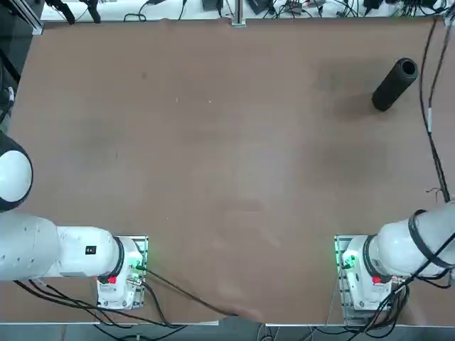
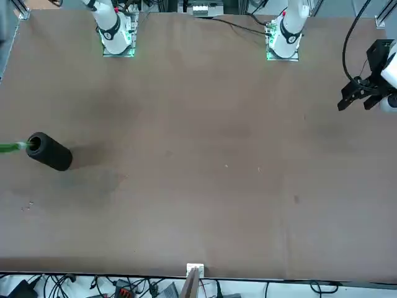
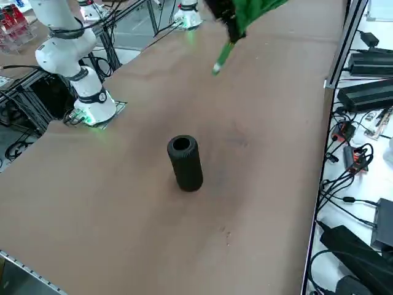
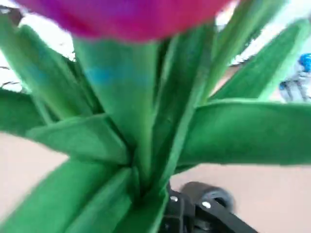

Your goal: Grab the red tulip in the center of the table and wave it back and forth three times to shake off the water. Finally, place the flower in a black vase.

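Red tulip [image 4: 131,111] pinched in right gripper [image 3: 228,18] above table [image 1: 227,185], black vase [image 3: 185,161] upright

The vase [image 3: 185,161] is matte black, the table [image 1: 213,177] plain brown, the tulip [image 4: 141,97] red-pink with green leaves.

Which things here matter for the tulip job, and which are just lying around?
Job:
the red tulip, held up off the table
right gripper, in the air above the table, gripping the stem
black vase, standing upright

Lying about:
cables beside the table edge
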Motion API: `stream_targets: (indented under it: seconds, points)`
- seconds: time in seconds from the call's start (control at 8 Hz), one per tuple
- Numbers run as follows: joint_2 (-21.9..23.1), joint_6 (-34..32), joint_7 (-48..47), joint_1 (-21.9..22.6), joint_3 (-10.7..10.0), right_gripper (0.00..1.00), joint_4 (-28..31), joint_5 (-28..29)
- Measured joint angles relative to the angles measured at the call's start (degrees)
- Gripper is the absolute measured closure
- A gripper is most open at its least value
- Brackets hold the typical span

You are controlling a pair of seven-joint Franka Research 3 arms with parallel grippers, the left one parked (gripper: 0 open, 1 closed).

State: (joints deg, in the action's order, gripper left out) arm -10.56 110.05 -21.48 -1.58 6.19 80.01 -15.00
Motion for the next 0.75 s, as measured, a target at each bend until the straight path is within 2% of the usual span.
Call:
stream_targets:
  seconds: [0.12, 0.25, 0.38, 0.5, 0.62, 0.75]
  points:
    - [0.0, -1.5, -4.9, 2.9, 3.8, 0.88, 0.0, 0.0]
    - [0.0, -2.5, -11.5, 6.2, 6.1, 0.88, 0.1, -0.1]
    - [0.0, -3.3, -16.8, 8.9, 6.9, 0.88, 0.1, -0.4]
    - [0.2, -4.6, -18.6, 9.6, 6.7, 0.88, 0.1, -0.7]
    - [0.6, -6.2, -16.9, 8.8, 4.9, 0.88, 0.1, -0.8]
    - [1.1, -6.8, -11.0, 6.7, 1.9, 0.88, 0.1, -0.7]
